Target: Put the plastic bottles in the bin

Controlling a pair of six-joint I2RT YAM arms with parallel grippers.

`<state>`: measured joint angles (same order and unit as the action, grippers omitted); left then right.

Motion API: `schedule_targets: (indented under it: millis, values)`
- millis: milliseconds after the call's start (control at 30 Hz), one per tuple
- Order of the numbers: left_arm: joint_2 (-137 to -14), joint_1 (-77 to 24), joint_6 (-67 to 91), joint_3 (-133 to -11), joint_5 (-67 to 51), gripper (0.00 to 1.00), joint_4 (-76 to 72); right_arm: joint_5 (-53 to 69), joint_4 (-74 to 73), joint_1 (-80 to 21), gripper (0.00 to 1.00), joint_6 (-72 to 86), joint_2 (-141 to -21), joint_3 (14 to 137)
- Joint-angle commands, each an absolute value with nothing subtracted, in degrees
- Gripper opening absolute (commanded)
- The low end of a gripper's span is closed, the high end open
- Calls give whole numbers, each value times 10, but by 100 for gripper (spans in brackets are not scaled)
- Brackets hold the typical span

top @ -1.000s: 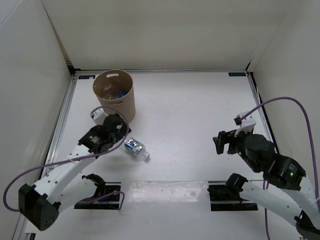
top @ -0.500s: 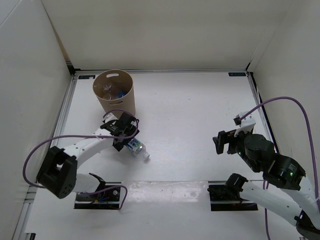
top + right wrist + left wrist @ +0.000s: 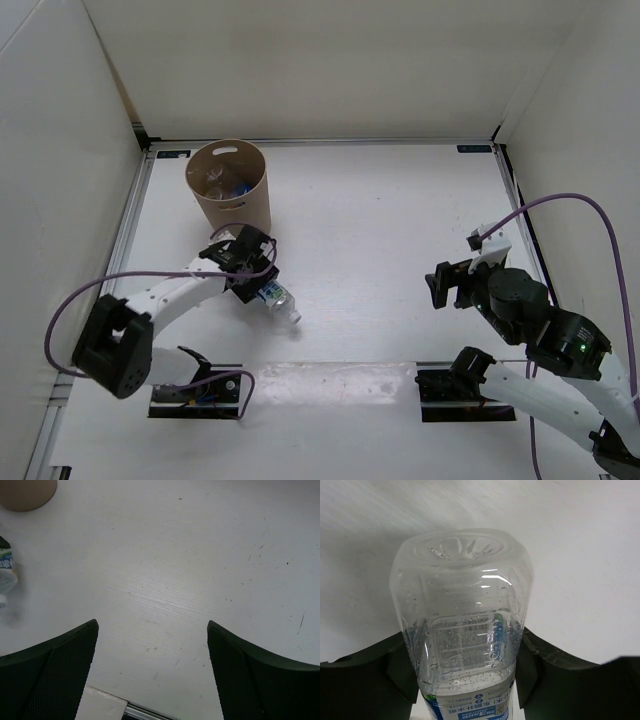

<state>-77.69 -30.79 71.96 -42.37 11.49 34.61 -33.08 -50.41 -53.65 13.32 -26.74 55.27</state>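
**Left gripper closed on the bottle lying on the table**

At far left, the tan-brown round bin stands upright near the back left corner of the white table, its oval handle slot facing the rear wall. Inside it we see clear plastic bottles and a patch of blue label. We cannot count them. The bin has not moved over the last second.

Just in front of the bin, the left arm lies low and stretched across the table. A second ago it was bent up closer to the bin, with its gripper off the bottle. Half a second ago it had already reached the bottle, and since then it has barely shifted.

In the left wrist view, the two dark fingers press against both sides of a clear plastic bottle with a blue label. We see no gap between pad and plastic, so we read the gripper as clamped on it. The bottle's ribbed base points towards the camera.

From above, that bottle lies on its side near the bin, outside it, with the cap towards the near edge. The cap end sits slightly nearer us than before.

At the right, well apart, the right gripper hovers above bare table with its fingers spread wide and nothing between them. It has not moved.
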Motion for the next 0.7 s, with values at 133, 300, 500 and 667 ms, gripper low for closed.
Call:
schedule_targets:
  millis: [133, 300, 500, 667]
  values:
    - [-613, -403, 617, -643, 355, 41, 533, -339, -483, -533, 90, 131, -267, 548]
    - [-644, -378, 315, -855, 455, 41, 422, -338, -483, -534, 90, 131, -268, 549]
    - [-754, -288, 108, -1007, 521, 41, 312, -337, -483, -531, 90, 129, -267, 549]
    - [-819, -209, 91, -983, 461, 35, 232, -335, -483, -526, 90, 128, -265, 548]
